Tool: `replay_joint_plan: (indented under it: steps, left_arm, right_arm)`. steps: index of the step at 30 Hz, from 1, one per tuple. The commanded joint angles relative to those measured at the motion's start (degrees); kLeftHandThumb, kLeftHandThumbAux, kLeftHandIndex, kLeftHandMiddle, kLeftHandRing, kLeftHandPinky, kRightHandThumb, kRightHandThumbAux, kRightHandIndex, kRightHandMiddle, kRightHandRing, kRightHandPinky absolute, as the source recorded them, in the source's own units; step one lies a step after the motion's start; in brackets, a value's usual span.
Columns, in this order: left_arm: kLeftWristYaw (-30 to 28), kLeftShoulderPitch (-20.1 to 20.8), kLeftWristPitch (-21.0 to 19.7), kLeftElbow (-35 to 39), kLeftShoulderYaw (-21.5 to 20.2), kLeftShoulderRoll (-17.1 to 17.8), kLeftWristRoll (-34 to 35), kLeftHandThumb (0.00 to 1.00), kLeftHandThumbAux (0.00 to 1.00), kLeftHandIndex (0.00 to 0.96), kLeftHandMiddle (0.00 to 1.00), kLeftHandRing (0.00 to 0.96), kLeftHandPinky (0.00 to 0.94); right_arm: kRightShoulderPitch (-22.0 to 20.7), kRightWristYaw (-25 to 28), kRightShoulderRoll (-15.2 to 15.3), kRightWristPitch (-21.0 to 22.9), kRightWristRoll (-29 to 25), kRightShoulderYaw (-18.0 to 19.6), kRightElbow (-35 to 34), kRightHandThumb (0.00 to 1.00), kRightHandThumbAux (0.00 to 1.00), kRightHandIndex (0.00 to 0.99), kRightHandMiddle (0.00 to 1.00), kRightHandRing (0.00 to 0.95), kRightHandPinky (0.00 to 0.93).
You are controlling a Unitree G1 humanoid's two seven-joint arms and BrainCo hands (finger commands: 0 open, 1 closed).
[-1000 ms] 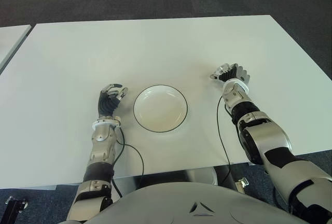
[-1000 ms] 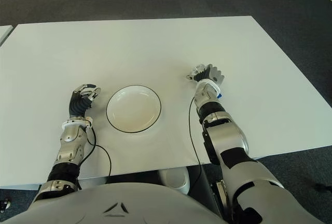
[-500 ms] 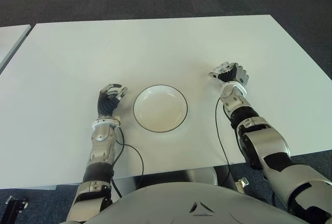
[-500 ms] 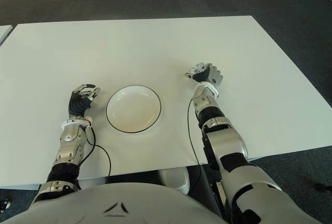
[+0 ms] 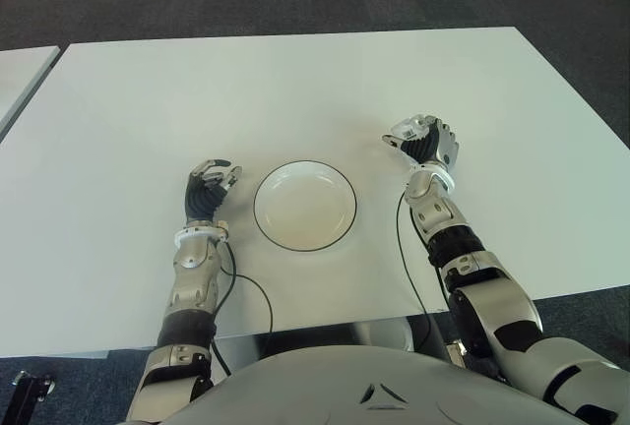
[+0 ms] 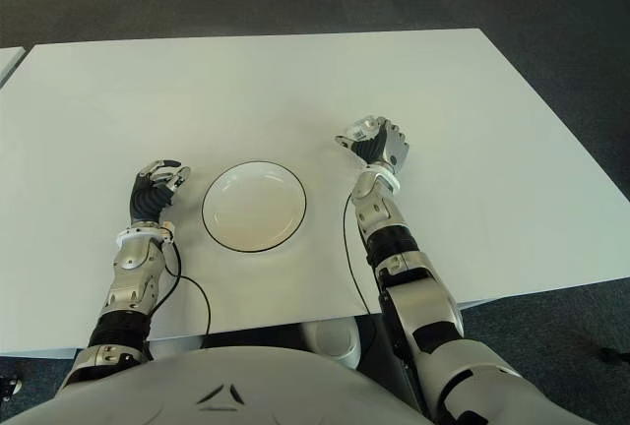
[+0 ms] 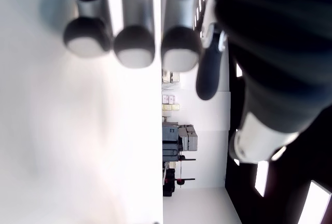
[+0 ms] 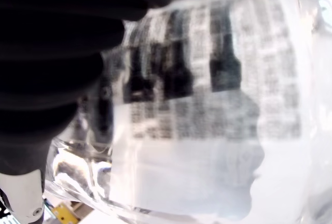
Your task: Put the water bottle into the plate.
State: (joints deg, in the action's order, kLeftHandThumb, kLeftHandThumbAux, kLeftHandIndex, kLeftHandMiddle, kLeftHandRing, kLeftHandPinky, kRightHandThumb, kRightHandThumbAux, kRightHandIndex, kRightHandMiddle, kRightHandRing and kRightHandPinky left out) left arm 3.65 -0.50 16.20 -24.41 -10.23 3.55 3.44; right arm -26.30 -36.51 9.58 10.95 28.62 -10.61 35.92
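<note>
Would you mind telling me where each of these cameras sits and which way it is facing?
Left eye view: on the head, looking forward and down at the table; both arms show, plate between them.
Right eye view: beside it, same scene; the left hand left of the plate.
Left wrist view: on the left wrist, facing its own curled, empty fingers.
Right wrist view: on the right wrist, close against the water bottle in the right hand.
Both eye views share plate, table and hands.
</note>
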Motion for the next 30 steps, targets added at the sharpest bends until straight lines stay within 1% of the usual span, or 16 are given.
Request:
replay_joint_plan:
  steps: [1,3,8,10,14,18,21,23,26,27,30]
  left_arm:
    - [-0.34,-1.15,-2.89,-1.90,-0.25,-0.31,0.68,0.701,0.723,0.438,0.917,0.906,0.888]
    - [-0.43,-1.09,-2.85,-2.05,-0.31,-0.31,0.83,0.701,0.723,0.438,0.916,0.905,0.886]
    - [-0.55,-0.85,-2.71,-2.54,-0.49,-0.41,1.35,0.701,0.723,0.438,0.914,0.904,0.885]
    - [-0.66,-0.73,-2.59,-2.76,-0.56,-0.48,1.64,0.701,0.723,0.438,0.915,0.905,0.887]
    - [-0.80,-0.59,-2.16,-3.17,-0.55,-0.46,1.84,0.701,0.722,0.438,0.916,0.906,0.889]
    - [-0.26,-0.70,-1.65,-3.16,-0.12,-0.32,0.95,0.701,0.723,0.438,0.918,0.905,0.888]
    - [0.16,-0.81,-1.65,-2.94,0.13,-0.27,0.32,0.701,0.723,0.438,0.918,0.905,0.888]
    - [0.33,-0.85,-1.84,-2.81,0.17,-0.24,0.11,0.701,0.723,0.438,0.919,0.906,0.889]
    - [0.38,-0.77,-2.20,-2.76,0.11,-0.25,0.06,0.701,0.723,0.438,0.918,0.906,0.889]
    - [0.27,-0.70,-2.22,-2.85,0.02,-0.26,0.21,0.701,0.723,0.438,0.918,0.906,0.888]
    - [0.12,-0.56,-2.06,-3.08,-0.11,-0.28,0.37,0.701,0.723,0.438,0.915,0.903,0.883]
  right_arm:
    - [2.65,-2.46,-1.66,-2.22,3.36,-1.88,-12.49,0.738,0.712,0.440,0.858,0.860,0.856]
    - [3.25,-2.32,-2.06,-2.04,3.87,-2.09,-14.48,0.739,0.712,0.440,0.862,0.863,0.859]
    - [4.95,-3.30,-2.56,-6.59,4.99,-3.55,-17.87,0.739,0.712,0.440,0.872,0.873,0.873]
    - [5.78,-3.75,-2.67,-9.35,5.66,-4.57,-19.31,0.740,0.712,0.440,0.879,0.881,0.885]
    - [6.78,-4.48,-2.00,-16.31,6.20,-5.92,-20.39,0.741,0.712,0.440,0.888,0.890,0.892]
    - [6.83,-4.51,-1.04,-24.66,5.93,-6.92,-19.18,0.743,0.711,0.441,0.892,0.896,0.894]
    - [6.07,-6.20,-1.54,-30.24,7.42,-8.83,-16.21,0.744,0.711,0.441,0.895,0.899,0.897]
    - [5.67,-7.23,-2.07,-33.28,8.41,-9.99,-14.49,0.745,0.711,0.441,0.899,0.902,0.899]
    - [5.24,-7.78,-2.26,-36.57,9.14,-10.71,-12.98,0.746,0.711,0.441,0.904,0.906,0.902]
    - [5.01,-7.56,-2.08,-38.50,9.55,-11.43,-12.41,0.746,0.711,0.441,0.905,0.906,0.902]
    - [4.20,-7.49,-1.47,-42.40,10.79,-12.62,-10.84,0.746,0.711,0.440,0.911,0.911,0.906]
